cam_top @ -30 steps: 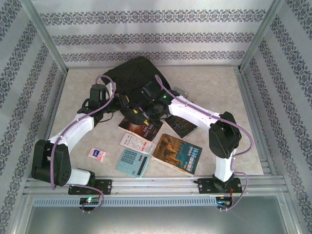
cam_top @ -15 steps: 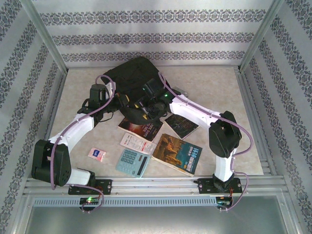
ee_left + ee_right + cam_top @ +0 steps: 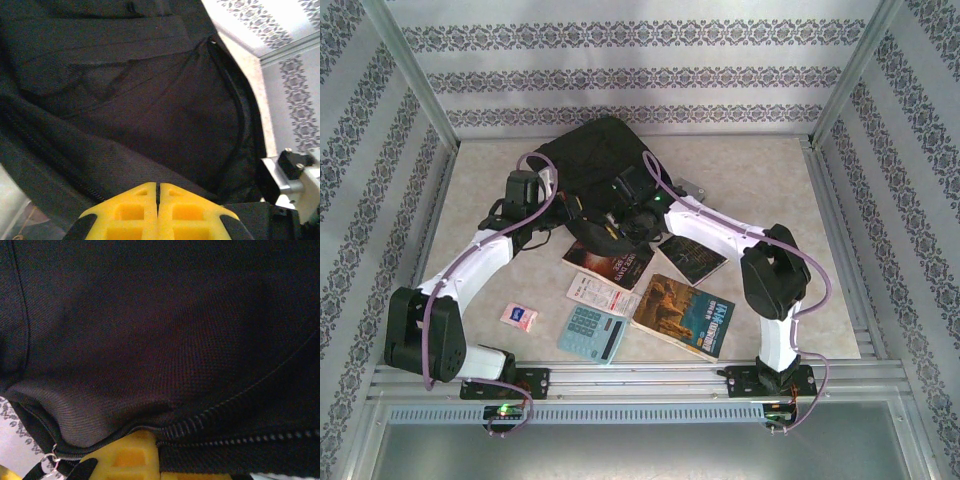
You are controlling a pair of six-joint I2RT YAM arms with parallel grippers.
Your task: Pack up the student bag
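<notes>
Closest to the arm bases, a pale blue calculator (image 3: 590, 333) and a book with a horse cover (image 3: 684, 314) lie flat on the surface (image 3: 750, 170), with a small packet (image 3: 518, 317) to their left. Just beyond them are a white leaflet (image 3: 599, 292), a red book (image 3: 612, 262) and a dark book (image 3: 692, 257), all between the two arms.

Both arms reach inward and meet at the near edge of the student bag (image 3: 595, 155). The left gripper (image 3: 157, 192) has its yellow jaws pressed together right at the bag's zip line; whether fabric is pinched between them cannot be told. The right gripper (image 3: 157, 442) is closed too, apparently on the zip edge (the cloth lies over its tips and hides them).

The bag lies directly beyond both sets of jaws, at the far middle of the surface near the back wall, its long axis running roughly away from the arms. Both arms are about equally near it. The red book sits just short of the bag's mouth, so any loading path looks short. Bare surface lies right of the bag; the walls close in behind.
</notes>
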